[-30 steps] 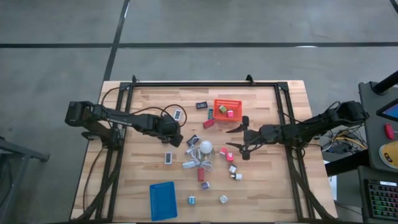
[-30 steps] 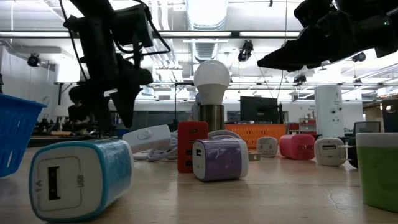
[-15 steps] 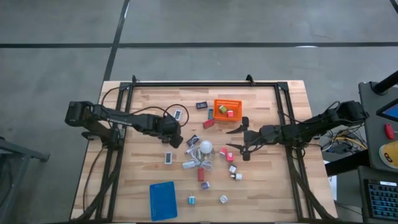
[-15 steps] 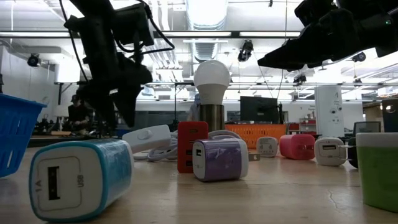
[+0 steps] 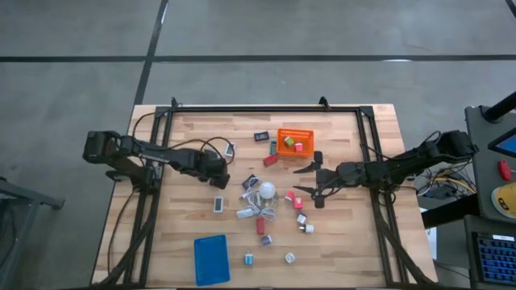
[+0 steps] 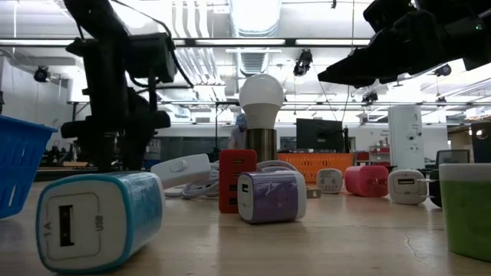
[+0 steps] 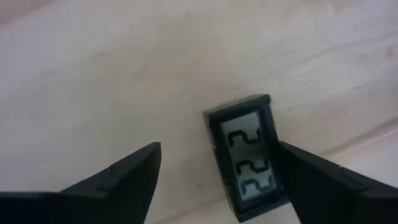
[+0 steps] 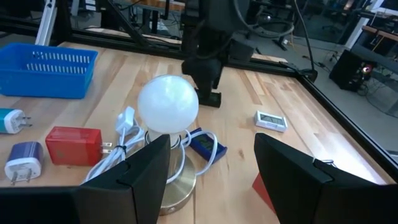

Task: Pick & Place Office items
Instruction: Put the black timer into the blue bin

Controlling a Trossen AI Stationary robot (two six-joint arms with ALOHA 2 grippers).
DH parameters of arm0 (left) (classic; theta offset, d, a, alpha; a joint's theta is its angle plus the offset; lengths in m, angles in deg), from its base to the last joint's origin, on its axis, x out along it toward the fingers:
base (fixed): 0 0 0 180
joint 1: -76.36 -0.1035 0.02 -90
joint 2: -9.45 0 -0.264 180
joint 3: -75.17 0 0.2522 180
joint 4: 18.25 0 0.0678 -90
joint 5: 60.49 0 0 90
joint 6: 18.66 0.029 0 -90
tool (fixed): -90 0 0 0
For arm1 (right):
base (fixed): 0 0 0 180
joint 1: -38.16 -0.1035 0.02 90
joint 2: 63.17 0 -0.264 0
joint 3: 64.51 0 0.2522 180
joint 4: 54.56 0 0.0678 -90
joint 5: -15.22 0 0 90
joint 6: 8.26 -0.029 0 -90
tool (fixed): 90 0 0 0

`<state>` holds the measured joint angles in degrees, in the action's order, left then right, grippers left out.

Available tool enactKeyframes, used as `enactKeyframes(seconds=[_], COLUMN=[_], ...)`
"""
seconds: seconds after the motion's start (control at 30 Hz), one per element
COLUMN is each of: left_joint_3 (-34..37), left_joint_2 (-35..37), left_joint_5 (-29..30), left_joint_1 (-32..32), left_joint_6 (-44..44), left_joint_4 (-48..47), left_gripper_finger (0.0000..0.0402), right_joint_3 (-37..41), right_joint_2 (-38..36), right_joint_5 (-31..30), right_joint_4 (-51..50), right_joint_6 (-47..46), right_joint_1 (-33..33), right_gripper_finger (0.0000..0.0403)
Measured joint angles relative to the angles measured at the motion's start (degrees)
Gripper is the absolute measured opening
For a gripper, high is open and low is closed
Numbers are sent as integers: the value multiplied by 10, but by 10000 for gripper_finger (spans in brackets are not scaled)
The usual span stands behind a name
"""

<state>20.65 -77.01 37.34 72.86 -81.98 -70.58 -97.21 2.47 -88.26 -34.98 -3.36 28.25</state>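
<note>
Left gripper: fingers spread, low over a small black clock lying flat on the table, left of the bulb. Right gripper: fingers apart, empty, right of the bulb. Other office items lie scattered near the bulb.

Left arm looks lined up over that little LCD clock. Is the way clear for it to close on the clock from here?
Probably yes. The left gripper is open, its fingers either side of the small clock lying flat on bare table, nothing between them. How far above it the fingers are is unclear.
</note>
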Motion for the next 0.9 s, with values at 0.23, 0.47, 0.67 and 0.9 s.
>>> enactKeyframes(seconds=[0.23, 0.47, 0.67, 0.9], left_joint_3=[0, -6, -3, -3], left_joint_2=[-4, -4, -4, -4], left_joint_5=[-27, -35, -59, -79], left_joint_1=[-1, -1, 2, 15], left_joint_6=[14, 73, 53, 10], left_joint_4=[21, 55, 86, 90], left_gripper_finger=[369, 371, 358, 331], right_joint_3=[0, -1, -1, -1], right_joint_2=[1, 1, 1, 0], right_joint_5=[0, 0, 0, 0], right_joint_4=[0, 2, 1, 1], right_joint_6=[-1, -2, -2, -5], right_joint_1=[0, 0, 0, 0], right_gripper_finger=[228, 228, 228, 228])
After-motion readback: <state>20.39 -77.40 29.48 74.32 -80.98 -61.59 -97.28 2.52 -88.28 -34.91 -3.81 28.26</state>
